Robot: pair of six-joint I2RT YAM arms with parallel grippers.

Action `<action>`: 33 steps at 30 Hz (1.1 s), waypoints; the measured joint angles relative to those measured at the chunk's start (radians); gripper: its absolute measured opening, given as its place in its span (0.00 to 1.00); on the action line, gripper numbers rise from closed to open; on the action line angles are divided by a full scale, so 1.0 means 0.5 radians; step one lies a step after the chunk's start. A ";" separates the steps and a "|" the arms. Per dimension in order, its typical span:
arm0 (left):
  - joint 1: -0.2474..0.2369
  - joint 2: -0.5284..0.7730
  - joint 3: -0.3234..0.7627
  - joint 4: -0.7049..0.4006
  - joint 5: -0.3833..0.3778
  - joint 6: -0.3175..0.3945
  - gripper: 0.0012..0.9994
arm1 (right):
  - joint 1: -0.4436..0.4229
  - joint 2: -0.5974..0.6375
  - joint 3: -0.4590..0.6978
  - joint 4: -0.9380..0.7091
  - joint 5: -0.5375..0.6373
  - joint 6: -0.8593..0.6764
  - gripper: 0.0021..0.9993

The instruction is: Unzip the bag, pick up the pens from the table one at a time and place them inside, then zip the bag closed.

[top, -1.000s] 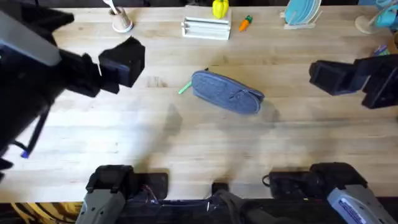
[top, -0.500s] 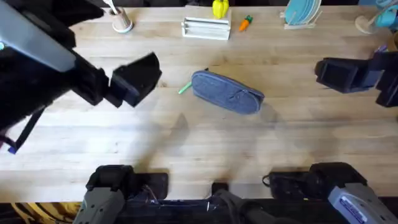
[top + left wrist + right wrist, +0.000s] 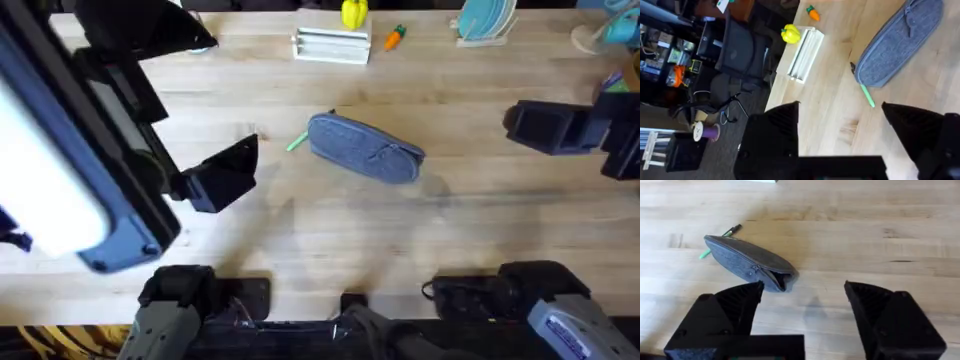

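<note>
1. Left gripper (image 3: 225, 172): sits left of the table's centre, toward the far side, raised under the overhead camera. The left wrist view shows its two black fingers (image 3: 775, 130) spread apart with nothing between them.

2. Right gripper (image 3: 530, 125): sits at the right side of the table, well apart from the bag. In the right wrist view its fingers are wide apart and empty.

3. The bag (image 3: 365, 148): lies flat near the table centre. Its long axis runs from about 10 o'clock to 4 o'clock in the overhead view. From the left gripper the bag lies at roughly 3 to 4 o'clock; from the right gripper it lies at roughly 8 o'clock. The left gripper is judged the nearer of the two.

4. Zipper: in the right wrist view the seam runs along the top of the bag (image 3: 747, 262), with the pull near the end that faces the right gripper. That end appears slightly parted; how far the zipper is open cannot be told.

5. Green pen (image 3: 297, 142): lies on the table, its tip at or under the bag's 10 o'clock end, on the left gripper's side.

6. Far edge: a carrot toy (image 3: 395, 37) and a yellow object (image 3: 353, 13) stand at 12 o'clock, clear of the work area.
</note>
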 joint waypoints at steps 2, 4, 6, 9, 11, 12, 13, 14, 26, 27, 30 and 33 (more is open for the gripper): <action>-0.001 0.023 0.003 -0.005 0.021 0.022 0.99 | 0.000 0.000 0.000 -0.023 0.000 0.012 1.00; 0.000 0.097 0.008 -0.005 0.045 0.032 0.99 | 0.000 0.000 0.000 -0.027 -0.001 0.024 1.00; 0.000 0.220 0.010 0.010 0.077 0.038 0.99 | 0.000 0.000 0.000 -0.027 -0.001 0.033 1.00; 0.000 0.479 0.010 0.087 0.176 0.045 0.99 | 0.000 0.000 0.000 -0.027 -0.001 0.040 1.00; 0.000 0.668 0.010 0.145 0.262 0.046 0.99 | 0.000 0.000 0.000 -0.027 0.000 0.041 1.00; 0.000 0.754 0.010 0.171 0.304 0.052 0.99 | 0.000 0.000 0.000 -0.027 0.000 0.044 1.00; 0.000 0.845 0.010 0.200 0.355 0.059 0.99 | 0.000 0.000 0.000 -0.027 -0.001 0.046 1.00; 0.000 0.940 0.010 0.226 0.407 0.071 0.99 | 0.000 0.000 0.000 -0.027 0.000 0.046 1.00; -0.001 1.693 0.010 0.345 0.796 0.186 0.99 | 0.000 0.000 0.000 -0.027 0.000 0.046 1.00; -0.001 1.741 0.010 0.361 0.824 0.190 0.99 | 0.000 0.000 0.000 -0.027 0.000 0.046 1.00; -0.001 1.858 0.010 0.394 0.893 0.196 0.99 | 0.000 0.000 0.000 -0.027 0.000 0.046 1.00; -0.005 1.975 0.010 0.455 0.956 0.196 0.99 | 0.000 0.000 0.000 -0.027 0.000 0.046 1.00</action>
